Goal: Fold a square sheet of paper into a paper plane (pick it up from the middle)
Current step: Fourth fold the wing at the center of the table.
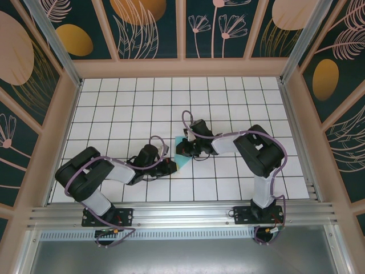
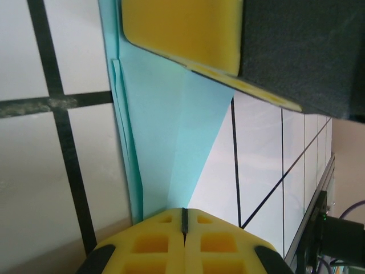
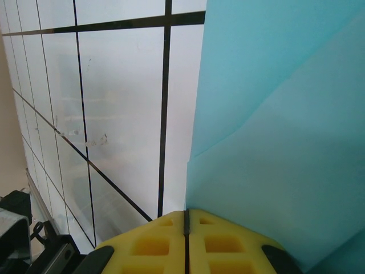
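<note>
Touching narrow end of folded paper point(image 2: 165, 142), L gripper point(image 2: 183, 220) closed, R gripper point(image 3: 185, 220) closed at its edge

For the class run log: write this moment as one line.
square sheet of paper: folded, lying on table | left gripper: shut, tips at sheet | right gripper: shut, tips at sheet

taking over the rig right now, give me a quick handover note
Left gripper: shut, tips at the edge of the sheet of paper.
Right gripper: shut, tips against the same sheet.
Sheet: flat on the gridded table, mid-table between the two grippers.
Done: several folds, layers overlap.
Left: not yet a finished plane; the remaining folds.
</note>
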Available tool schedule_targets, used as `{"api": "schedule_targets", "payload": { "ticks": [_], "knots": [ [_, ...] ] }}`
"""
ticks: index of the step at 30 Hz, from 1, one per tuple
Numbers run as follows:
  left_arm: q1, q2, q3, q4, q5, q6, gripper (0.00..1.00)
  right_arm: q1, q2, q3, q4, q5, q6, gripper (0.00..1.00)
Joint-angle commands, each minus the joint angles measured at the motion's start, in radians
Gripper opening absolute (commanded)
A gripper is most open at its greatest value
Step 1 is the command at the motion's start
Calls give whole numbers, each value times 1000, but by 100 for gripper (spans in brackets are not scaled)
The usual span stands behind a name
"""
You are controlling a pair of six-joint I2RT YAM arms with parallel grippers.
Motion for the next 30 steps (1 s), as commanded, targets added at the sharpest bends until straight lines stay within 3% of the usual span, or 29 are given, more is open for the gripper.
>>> {"api": "schedule_targets", "payload": {
  "ticks": [1, 10, 17, 26, 30],
  "knots": [
    [-12, 8, -59, -257, 97, 54, 1, -3, 47, 16, -48, 77, -36, 10],
    [-11, -136, -91, -281, 125, 44, 1, 1, 52, 23, -42, 72, -32, 10],
    [-9, -295, 49, -342, -28, 56, 0, 2, 51, 12, -33, 71, -29, 10],
    [-10, -140, 125, -173, -83, 34, 0, 4, 49, -1, -22, 65, -25, 10],
    [-9, -105, 143, -192, -115, 65, 0, 5, 53, -4, -12, 56, -20, 10]
  ]
}}
